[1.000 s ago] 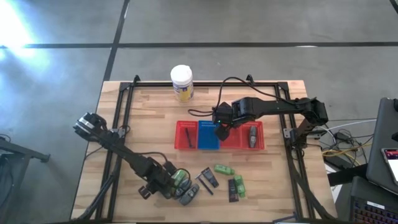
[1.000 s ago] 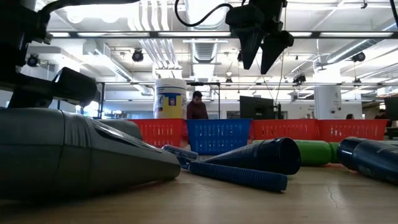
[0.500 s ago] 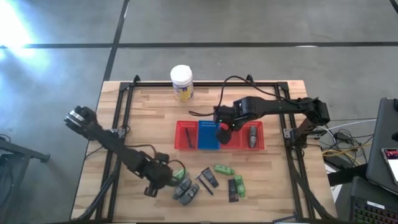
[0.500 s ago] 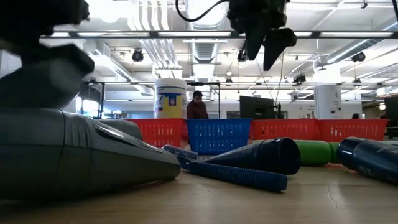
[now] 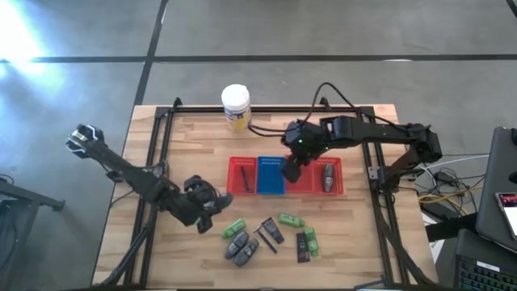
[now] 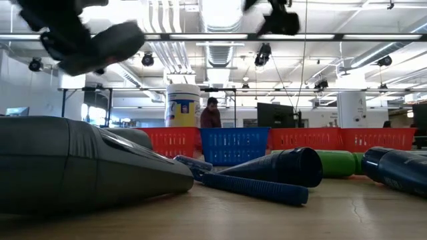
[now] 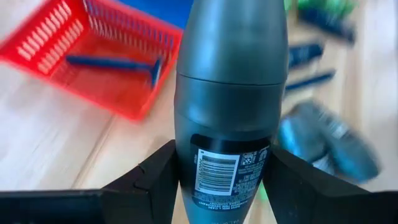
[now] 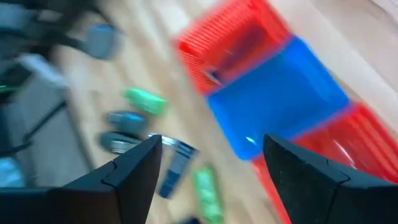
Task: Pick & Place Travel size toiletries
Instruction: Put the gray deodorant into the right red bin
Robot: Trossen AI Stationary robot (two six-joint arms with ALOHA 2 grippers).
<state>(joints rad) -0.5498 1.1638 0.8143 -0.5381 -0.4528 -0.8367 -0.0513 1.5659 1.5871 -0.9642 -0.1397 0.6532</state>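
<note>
The left gripper hangs above the wooden worktop, its fingers pinching a grey oval roll-on bottle near the left red mesh basket. That basket holds a thin dark razor stick. The right gripper hovers over the blue mesh basket, fingers spread with nothing between them. Loose green bottles, grey bottles and what look like black flat tubes lie near the front edge.
</note>
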